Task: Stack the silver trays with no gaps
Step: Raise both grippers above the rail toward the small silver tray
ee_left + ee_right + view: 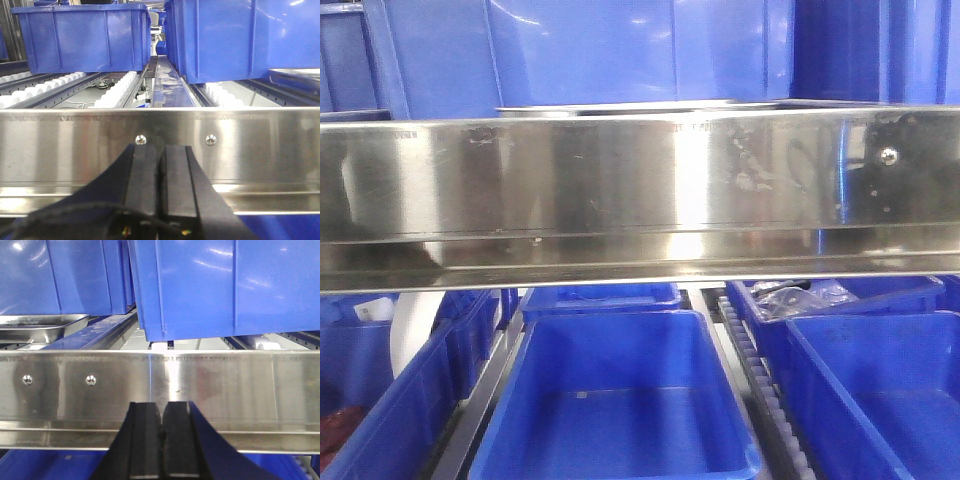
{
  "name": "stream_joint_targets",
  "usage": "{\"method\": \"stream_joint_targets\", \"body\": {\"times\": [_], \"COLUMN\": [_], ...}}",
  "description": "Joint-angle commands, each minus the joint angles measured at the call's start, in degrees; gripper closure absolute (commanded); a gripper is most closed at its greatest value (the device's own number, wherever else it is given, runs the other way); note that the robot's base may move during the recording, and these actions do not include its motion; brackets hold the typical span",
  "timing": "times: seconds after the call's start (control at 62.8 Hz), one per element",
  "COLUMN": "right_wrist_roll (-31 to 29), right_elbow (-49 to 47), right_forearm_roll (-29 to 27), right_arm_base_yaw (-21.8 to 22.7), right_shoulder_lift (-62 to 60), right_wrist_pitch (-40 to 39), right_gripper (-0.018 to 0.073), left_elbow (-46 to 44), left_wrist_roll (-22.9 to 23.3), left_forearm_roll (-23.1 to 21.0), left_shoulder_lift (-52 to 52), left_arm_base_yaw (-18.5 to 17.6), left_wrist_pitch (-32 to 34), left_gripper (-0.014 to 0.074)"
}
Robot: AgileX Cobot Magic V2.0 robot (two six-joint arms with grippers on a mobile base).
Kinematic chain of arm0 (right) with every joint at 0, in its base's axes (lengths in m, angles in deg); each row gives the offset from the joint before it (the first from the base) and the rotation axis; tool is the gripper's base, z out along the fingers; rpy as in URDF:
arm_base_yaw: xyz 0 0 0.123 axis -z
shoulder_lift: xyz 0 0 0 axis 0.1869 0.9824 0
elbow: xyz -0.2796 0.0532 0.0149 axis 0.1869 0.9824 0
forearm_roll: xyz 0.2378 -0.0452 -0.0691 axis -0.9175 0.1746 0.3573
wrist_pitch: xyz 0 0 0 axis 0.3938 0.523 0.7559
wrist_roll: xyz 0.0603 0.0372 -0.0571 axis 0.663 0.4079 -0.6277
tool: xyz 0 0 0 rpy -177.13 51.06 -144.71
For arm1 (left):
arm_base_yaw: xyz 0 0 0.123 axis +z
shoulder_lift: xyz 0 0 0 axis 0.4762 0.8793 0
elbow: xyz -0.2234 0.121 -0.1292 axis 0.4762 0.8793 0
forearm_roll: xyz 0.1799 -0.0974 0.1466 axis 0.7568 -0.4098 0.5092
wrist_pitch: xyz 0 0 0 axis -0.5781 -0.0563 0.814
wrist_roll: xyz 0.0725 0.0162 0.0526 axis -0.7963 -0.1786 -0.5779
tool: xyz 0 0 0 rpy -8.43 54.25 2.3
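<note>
Left gripper (160, 154) closed together, empty, right gripper (161, 409) the same, steel rail (225, 385) just beyond, silver tray (40, 324) behind it

Roller shelf (116, 92), blue bins (85, 37), silver tray (37, 326)

- No text, number, brand or sign is legible in any view.
- Steel rail (250, 145): both wrist views show a faint line of fine characters along its top edge, too small and blurred to read.
- Same rail, front view: faint marks near the top edge, left and centre, unreadable.
- White slip (372, 310) in the lower-left blue bin (360, 370): no legible print.
- Silver tray (40, 322): no legible marking on its rim.
</note>
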Motion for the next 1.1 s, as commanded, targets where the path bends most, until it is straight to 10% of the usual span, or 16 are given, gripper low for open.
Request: {"method": "stream_joint_targets", "body": {"times": [0.0, 0.955, 1.083], "right_wrist_roll": [-0.47, 0.97, 1.79], "right_elbow": [-0.06, -0.71, -7.52], "right_forearm_roll": [0.54, -0.49, -1.41], "right_arm_base_yaw": [0.0, 0.0, 0.0], "right_shoulder_lift": [-1.01, -1.01, -0.88], "right_wrist_pitch": [-5.09, -12.56, -6.58], "right_gripper": [0.0503, 0.0503, 0.0492], "left_elbow": [-0.31, -2.2, -11.83], "left_wrist_roll": [-0.26, -0.26, -0.26], "left_forearm_roll": [-0.47, -3.97, -2.11], "left_shoulder_lift": [-0.93, -0.68, 0.36], "left_arm_base_yaw": [-0.21, -0.21, -0.32], "left_wrist_pitch": [4.98, 11.45, 0.85], "left_gripper": [0.0644, 0.0644, 0.0643]}}
